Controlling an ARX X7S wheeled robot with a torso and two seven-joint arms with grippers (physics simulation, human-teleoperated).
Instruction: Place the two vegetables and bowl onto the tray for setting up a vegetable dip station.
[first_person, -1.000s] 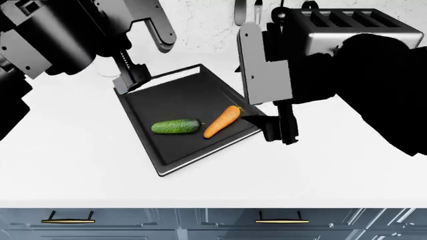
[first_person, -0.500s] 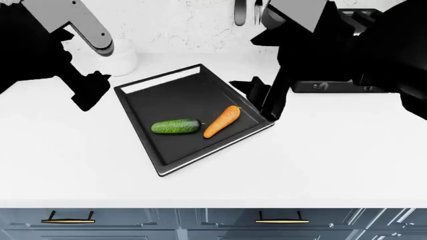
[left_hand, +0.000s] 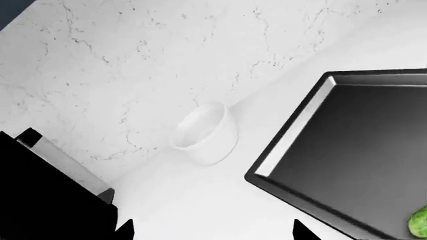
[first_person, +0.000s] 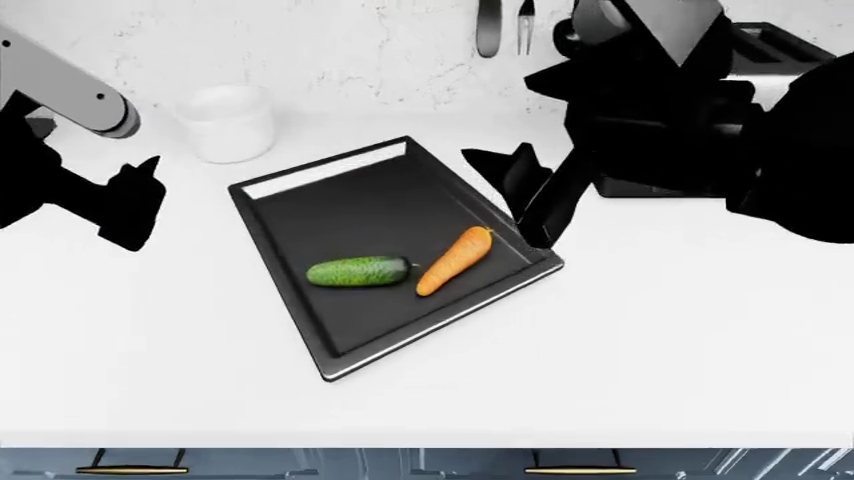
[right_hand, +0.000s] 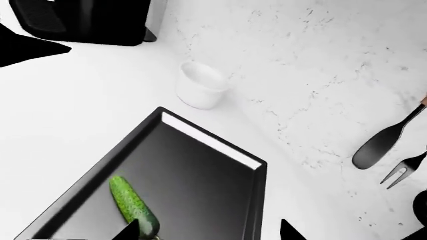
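Note:
The black tray (first_person: 360, 200) lies mid-counter, holding the dark-green cucumber (first_person: 358, 271) and the orange carrot (first_person: 454, 260) side by side. The white bowl (first_person: 230, 122) stands on the counter beyond the tray's far left corner, against the wall. My left gripper (first_person: 130, 200) hovers open and empty left of the tray; in its wrist view the left gripper (left_hand: 213, 232) faces the bowl (left_hand: 207, 132) and tray (left_hand: 360, 140). Over the tray's right rim my right gripper (first_person: 527, 195) is open and empty. The right wrist view shows the right gripper (right_hand: 210, 232), cucumber (right_hand: 133, 205), tray (right_hand: 193, 175) and bowl (right_hand: 200, 86).
A steel toaster (first_person: 787, 50) stands at the back right, mostly hidden by my right arm. Kitchen utensils (first_person: 489, 25) hang on the marble wall, also seen as utensils (right_hand: 383, 142) in the right wrist view. The counter's front edge runs above drawer handles (first_person: 131, 468).
My left arm has swung out to the left, away from the tray's far corner, uncovering the bowl. My right gripper has lifted off the tray's right edge. The head view has tilted slightly.

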